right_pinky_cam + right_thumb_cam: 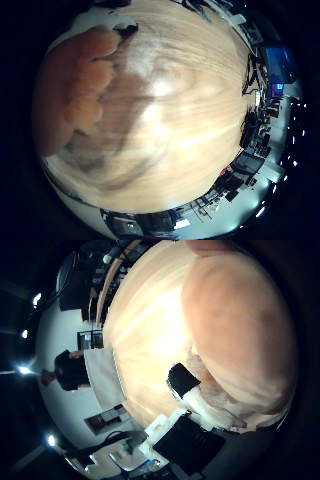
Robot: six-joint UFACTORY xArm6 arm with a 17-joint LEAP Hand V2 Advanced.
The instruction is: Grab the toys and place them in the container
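Observation:
An orange-brown soft toy [240,330] fills much of the right thumb side palm view, close against the palm. It also shows in the right little finger side palm view [75,85], over the wooden table [190,110]. My hand [180,410] shows as white and black parts beside the toy. One black-tipped finger [182,380] curls in against the toy's side. The table lies close below the hand.
The table's edge [108,350] shows, with dark room beyond it. A small green thing [107,258] lies near the table's far edge. A blue screen [280,65] and desks stand beyond the table.

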